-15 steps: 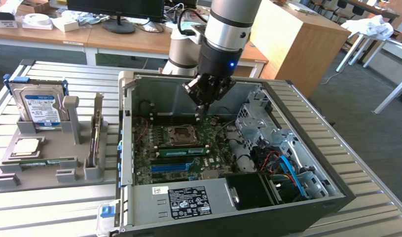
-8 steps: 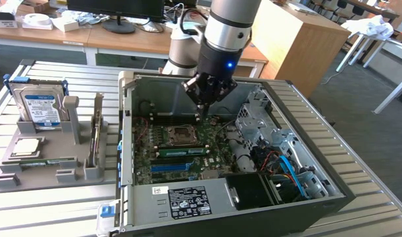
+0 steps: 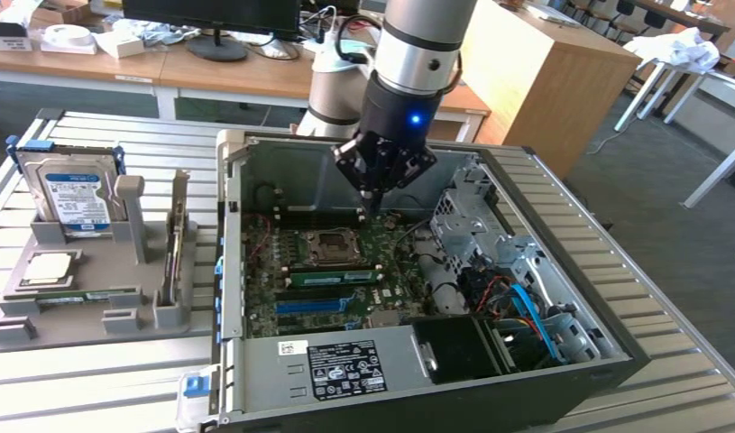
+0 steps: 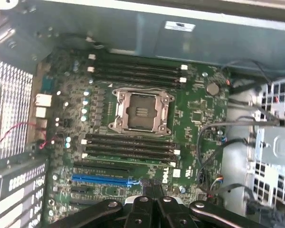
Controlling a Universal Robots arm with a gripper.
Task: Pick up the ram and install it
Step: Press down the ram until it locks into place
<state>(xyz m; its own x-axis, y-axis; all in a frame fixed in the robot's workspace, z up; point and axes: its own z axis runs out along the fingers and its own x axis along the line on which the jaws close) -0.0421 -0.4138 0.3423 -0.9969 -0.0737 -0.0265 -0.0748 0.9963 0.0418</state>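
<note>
- The ram (image 3: 72,296) stands on its long edge in the tray (image 3: 54,329), just beside the case (image 3: 241,271) on the exterior view's left, untouched.
- The gripper (image 3: 370,206) hangs inside the case, above the motherboard (image 4: 190,114) and well apart from the ram, its fingers pressed together on nothing visible.
- Judgement: a good pick calls for spread fingers, squared to the stick's long edges and gripping at mid-length.

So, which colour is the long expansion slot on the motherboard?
Blue slot, clearest in the wrist view.
</note>
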